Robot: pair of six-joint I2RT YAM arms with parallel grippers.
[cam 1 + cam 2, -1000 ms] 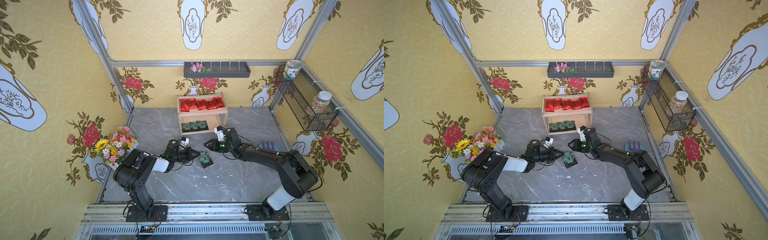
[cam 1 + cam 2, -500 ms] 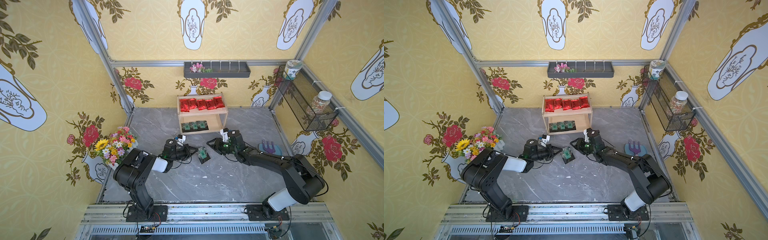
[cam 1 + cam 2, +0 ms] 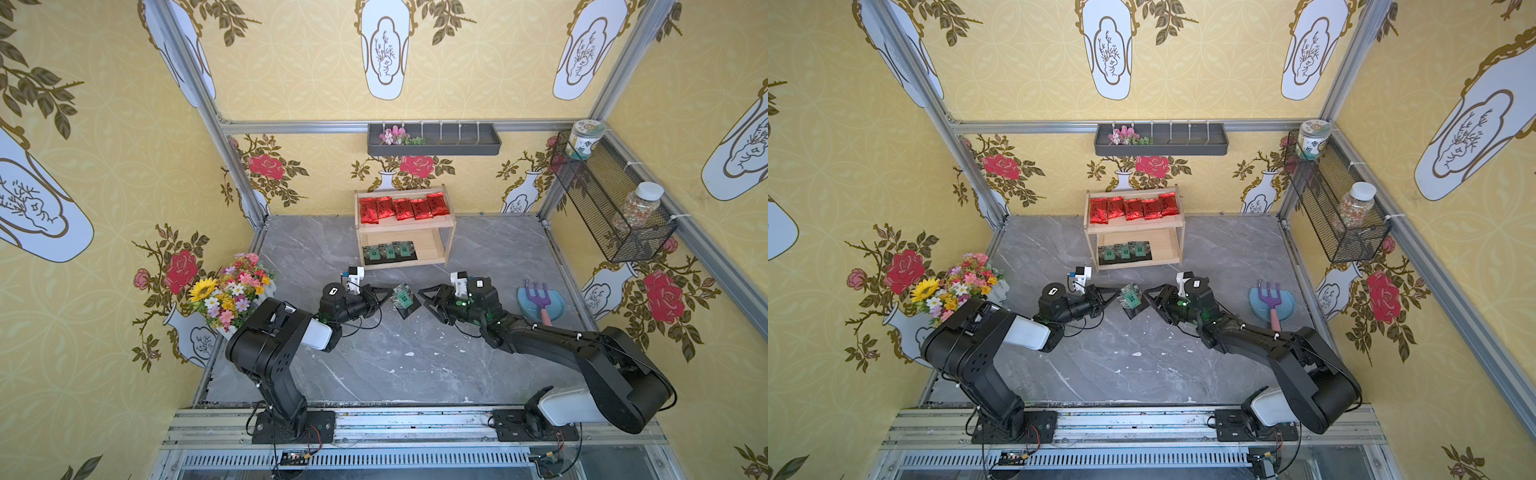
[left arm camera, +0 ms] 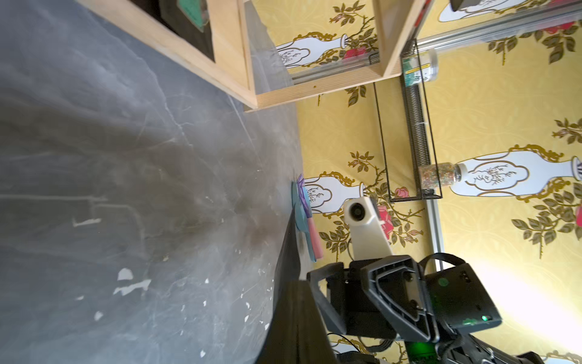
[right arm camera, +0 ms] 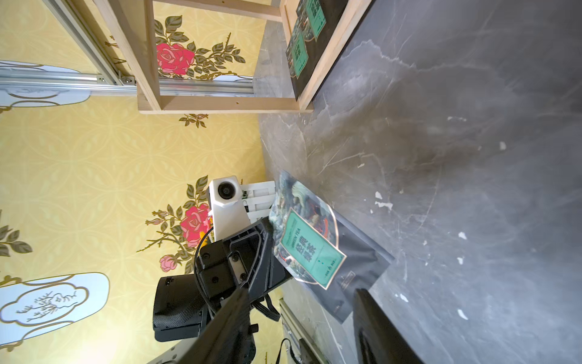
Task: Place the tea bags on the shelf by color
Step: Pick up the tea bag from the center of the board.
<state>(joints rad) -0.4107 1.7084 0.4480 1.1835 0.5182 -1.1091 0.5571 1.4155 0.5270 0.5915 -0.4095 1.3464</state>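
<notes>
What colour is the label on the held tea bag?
Green label, clearest in right wrist view.

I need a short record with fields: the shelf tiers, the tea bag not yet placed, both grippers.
shelf: two tiers, light wood
upper tier: five red tea bags in a row
lower tier: three black tea bags, bare wood beside them
fourth black tea bag: off the shelf, tilted, between the grippers
left gripper: shut on its edge
right gripper: open, near the bag, not holding it

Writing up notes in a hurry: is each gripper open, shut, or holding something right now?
Left gripper: shut on the black tea bag, pinching its edge.
Right gripper: open, holding nothing.
</notes>
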